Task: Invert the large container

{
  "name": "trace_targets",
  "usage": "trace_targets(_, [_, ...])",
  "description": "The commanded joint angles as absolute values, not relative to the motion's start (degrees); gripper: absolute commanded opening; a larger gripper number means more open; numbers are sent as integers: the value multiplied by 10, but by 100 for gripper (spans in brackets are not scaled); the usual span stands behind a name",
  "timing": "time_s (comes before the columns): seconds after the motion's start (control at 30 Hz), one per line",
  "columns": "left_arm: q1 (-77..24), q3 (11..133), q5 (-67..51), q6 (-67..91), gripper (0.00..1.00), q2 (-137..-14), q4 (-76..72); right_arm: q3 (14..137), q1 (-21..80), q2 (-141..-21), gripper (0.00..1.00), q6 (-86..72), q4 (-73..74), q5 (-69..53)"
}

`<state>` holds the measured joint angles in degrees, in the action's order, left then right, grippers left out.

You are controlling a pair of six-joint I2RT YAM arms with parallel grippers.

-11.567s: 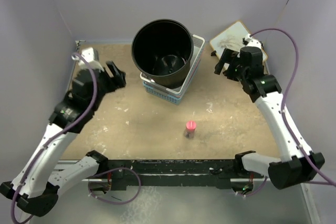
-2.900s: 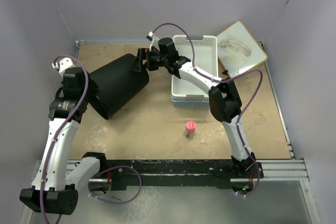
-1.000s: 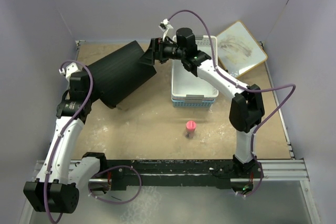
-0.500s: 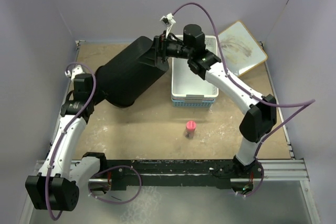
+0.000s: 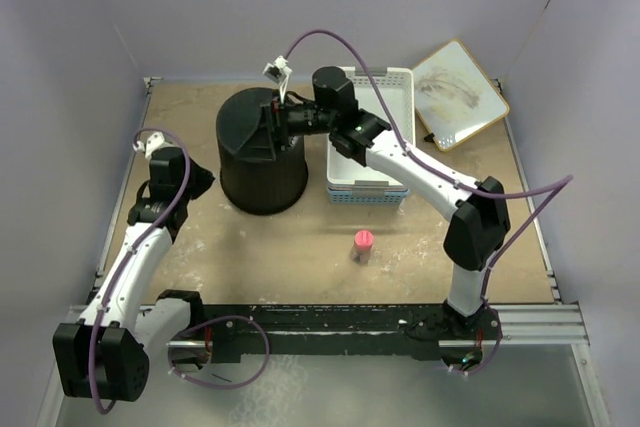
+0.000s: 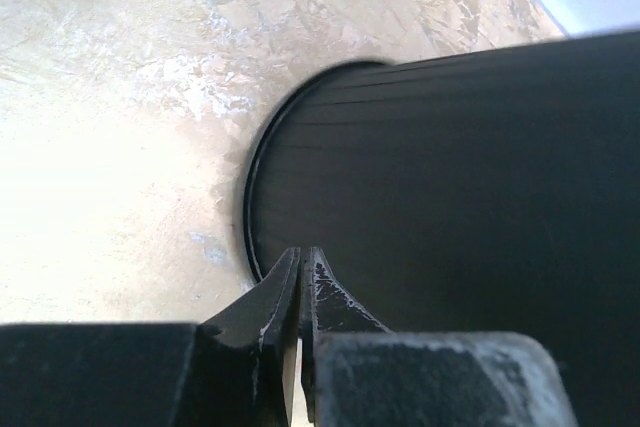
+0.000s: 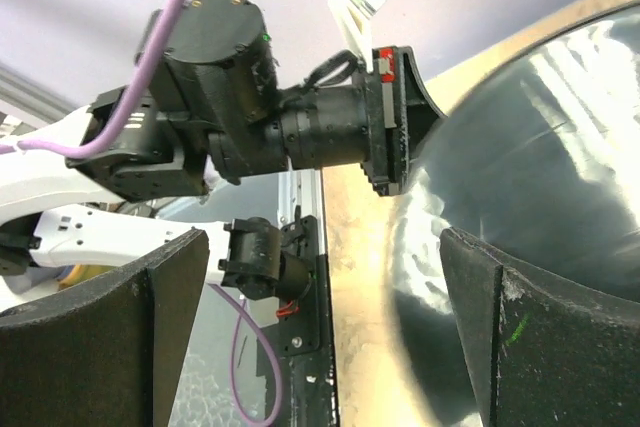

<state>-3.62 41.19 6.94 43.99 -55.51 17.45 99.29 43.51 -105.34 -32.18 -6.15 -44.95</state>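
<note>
Now that it has let go of the rim, the left gripper (image 5: 197, 183) sits with its jaws pressed together on nothing, its tips just beside the lower edge of the large container (image 5: 262, 162); the left wrist view shows the shut tips (image 6: 300, 269) in front of the black wall (image 6: 450, 167), not around it. The right gripper (image 5: 271, 127) is spread as wide as it goes, its fingers (image 7: 150, 332) standing far apart over the glossy upturned bottom (image 7: 540, 147), with no clamp on anything that I can see.

Half a second back the bucket was leaning between the two arms. Now it stands mouth down on the table (image 5: 300, 247), just left of the white basket (image 5: 370, 74), the pink cylinder (image 5: 364, 245) well apart in front.

To my eye the flip is done. What remains is for both arms to draw off without nudging it.
</note>
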Motion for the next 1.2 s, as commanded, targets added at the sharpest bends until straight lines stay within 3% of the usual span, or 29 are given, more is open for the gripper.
trace_targets(0.0, [-37, 412, 72, 449, 0, -551, 138, 1019, 440, -1068, 100, -322, -58, -456])
trace_targets(0.2, [-37, 451, 75, 428, 3, -551, 171, 1099, 441, -1067, 100, -277, 16, -422])
trace_targets(0.27, [-37, 479, 70, 404, 12, -547, 193, 1115, 441, -1043, 100, -231, 77, -369])
trace_targets(0.33, [-37, 503, 56, 372, 27, -540, 223, 1107, 440, -1007, 100, -184, 124, -286])
trace_targets(0.47, [-39, 534, 19, 314, 47, -492, 302, 969, 439, -885, 100, -107, 162, -81])
trace_targets(0.6, [-40, 543, -48, 287, 49, -441, 386, 832, 431, -791, 100, -90, 184, 134])
trace_targets(0.7, [-42, 528, -124, 287, 52, -405, 414, 779, 401, -760, 100, -120, 225, 228])
trace_targets(0.97, [-75, 507, -188, 321, 60, -389, 341, 776, 302, -757, 100, -225, 291, 253])
trace_targets(1.17, [-219, 519, -76, 324, 64, -452, 278, 821, 293, -792, 100, -267, 336, 261])
